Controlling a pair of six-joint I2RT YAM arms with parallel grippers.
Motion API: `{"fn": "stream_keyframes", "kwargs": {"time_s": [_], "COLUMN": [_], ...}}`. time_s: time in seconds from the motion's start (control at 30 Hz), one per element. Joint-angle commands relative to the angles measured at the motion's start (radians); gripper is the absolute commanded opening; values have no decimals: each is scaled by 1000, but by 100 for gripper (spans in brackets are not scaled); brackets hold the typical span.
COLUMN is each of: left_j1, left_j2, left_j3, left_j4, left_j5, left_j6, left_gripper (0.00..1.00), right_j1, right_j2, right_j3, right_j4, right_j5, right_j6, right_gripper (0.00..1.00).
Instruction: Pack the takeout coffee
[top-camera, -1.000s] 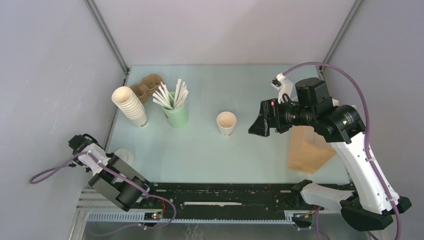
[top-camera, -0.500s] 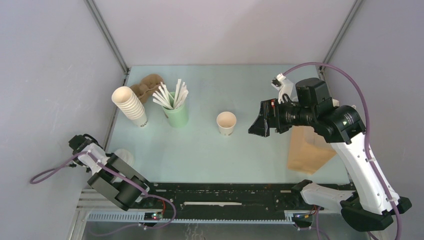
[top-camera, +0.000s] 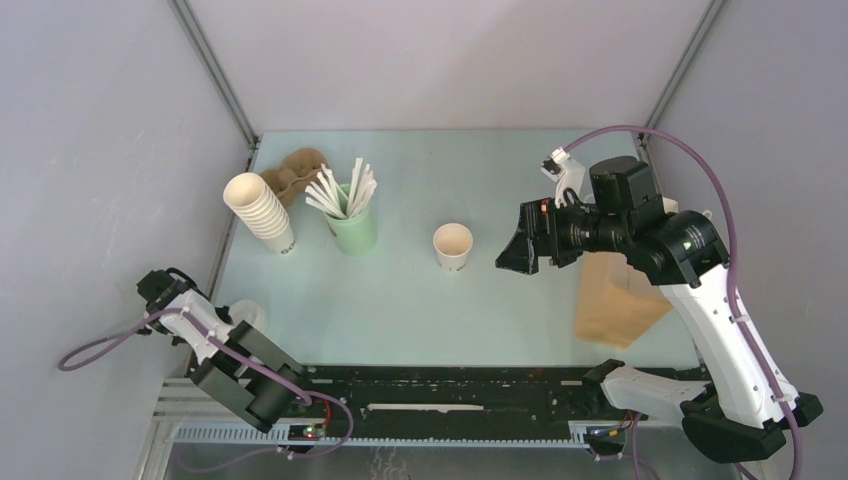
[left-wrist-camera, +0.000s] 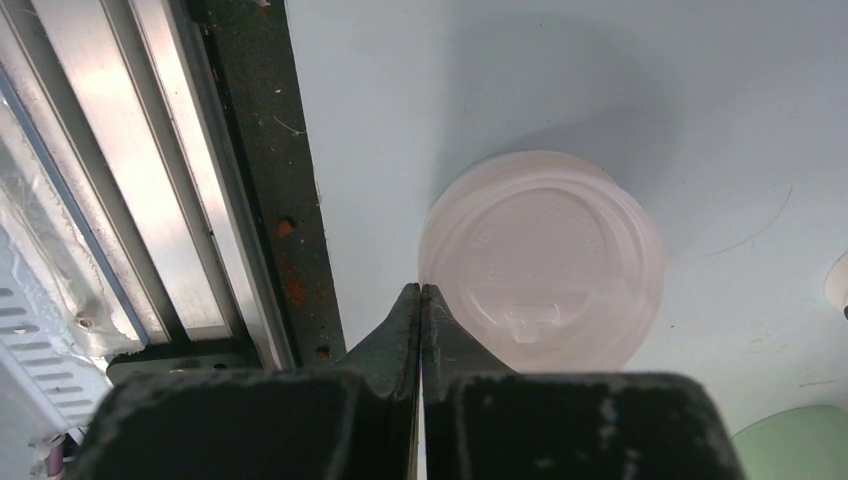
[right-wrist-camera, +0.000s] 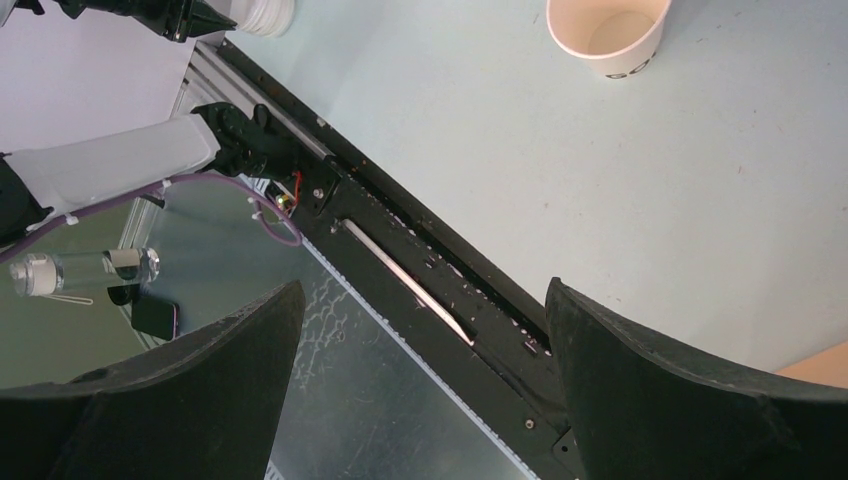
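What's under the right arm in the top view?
A brown paper bag on the table. Only its near part shows. The right arm covers its far end, so its opening and contents cannot be seen.

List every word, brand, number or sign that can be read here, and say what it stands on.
No text can be read in any view.
Small cream-white paper cup: dark print near its base, too small to read.
Tall stack of cream paper cups: dark mark at its base, too small to read.
Round white plastic lid: raised lettering, too faint to read.
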Motion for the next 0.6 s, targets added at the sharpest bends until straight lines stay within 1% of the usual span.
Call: {"fn": "stream_keyframes", "kwargs": {"time_s": [0.0, 0.17, 0.37, 0.57], "left_j1": [10, 10, 10, 9], "left_j2": [-52, -54, -83, -121], "left_j3": [34, 38, 33, 53], "left_j4": [-26, -27, -4, -39], "left_j5": [-20, -20, 21, -15], "left_j6": [-7, -10, 8, -6], "left_gripper": [0, 0, 0, 0], "right_j1": [-2, -1, -1, 0], "right_j2": [-13, -15, -23, -22], "right_j3": [2, 4, 2, 5], "right_j4": [26, 24, 22, 20], "right_j5": [-14, -14, -9, -7], "right_j6": [-17, -18, -17, -21], "right_gripper": [99, 99, 99, 99]}}
